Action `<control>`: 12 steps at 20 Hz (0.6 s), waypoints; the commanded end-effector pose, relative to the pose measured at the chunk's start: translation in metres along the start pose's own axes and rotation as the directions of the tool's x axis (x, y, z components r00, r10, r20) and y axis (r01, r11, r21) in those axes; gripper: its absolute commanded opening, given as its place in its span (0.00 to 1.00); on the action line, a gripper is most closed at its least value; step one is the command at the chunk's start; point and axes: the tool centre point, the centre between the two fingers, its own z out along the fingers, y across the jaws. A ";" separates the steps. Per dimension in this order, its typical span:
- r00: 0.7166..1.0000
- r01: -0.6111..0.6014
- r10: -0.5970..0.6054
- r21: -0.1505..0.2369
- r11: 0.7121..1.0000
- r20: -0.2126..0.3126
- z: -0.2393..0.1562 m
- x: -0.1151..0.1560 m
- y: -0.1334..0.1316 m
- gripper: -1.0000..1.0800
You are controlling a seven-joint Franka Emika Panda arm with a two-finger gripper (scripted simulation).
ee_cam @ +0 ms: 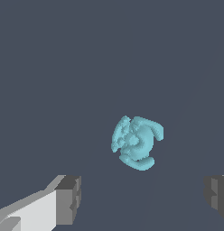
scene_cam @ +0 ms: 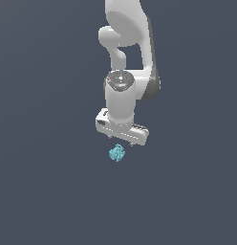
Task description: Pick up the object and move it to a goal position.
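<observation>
Turquoise and lumpy, the object [scene_cam: 117,153] is lying on the plain dark surface [scene_cam: 44,191], just below the white arm's gripper [scene_cam: 121,141] in the exterior view and slightly toward that view's left of the gripper's middle. In the wrist view the object [ee_cam: 137,142] is sitting apart from both dark finger pads [ee_cam: 68,200], which are standing far from each other, so the jaws are spread wide and gripping nothing. The arm [scene_cam: 124,57] is reaching down from above.
</observation>
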 end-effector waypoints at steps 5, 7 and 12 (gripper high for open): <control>0.984 -0.179 0.179 -0.016 0.984 0.010 0.027 0.007 0.006 0.96; 0.975 -0.220 0.221 -0.020 0.975 0.012 0.033 0.008 0.008 0.96; 0.955 -0.297 0.298 -0.030 0.954 0.012 0.046 0.011 0.011 0.96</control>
